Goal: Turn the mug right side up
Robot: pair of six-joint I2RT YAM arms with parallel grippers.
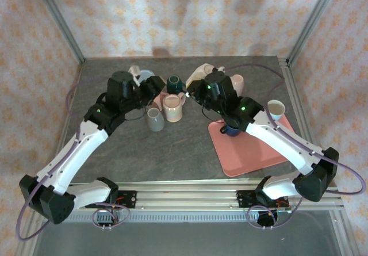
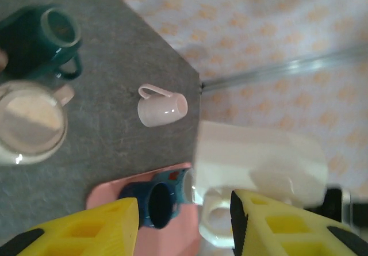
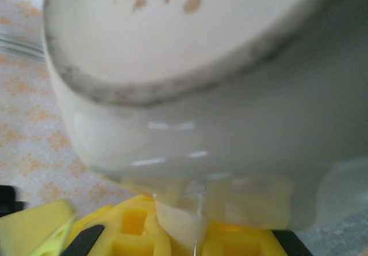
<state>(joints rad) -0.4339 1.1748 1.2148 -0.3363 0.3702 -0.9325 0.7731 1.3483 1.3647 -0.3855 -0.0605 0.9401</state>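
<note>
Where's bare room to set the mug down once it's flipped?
Best: bare table in front of the grey mug, left of the pink tray. The tray's near half is bare too; the blue mug sits at its far left corner. Crowded: back centre, around the teal mug and beige mug.

white mug [image 3: 190, 95] blurring, overrunning top and right edges | right gripper [image 3: 183, 224] fingers getting cropped at bottom | blue mug [image 1: 232, 131] hiding half under right arm

mugs [image 1: 172, 109] crowd beside left tool [image 1: 161, 88], near tabletop [image 1: 172, 152] open
</note>
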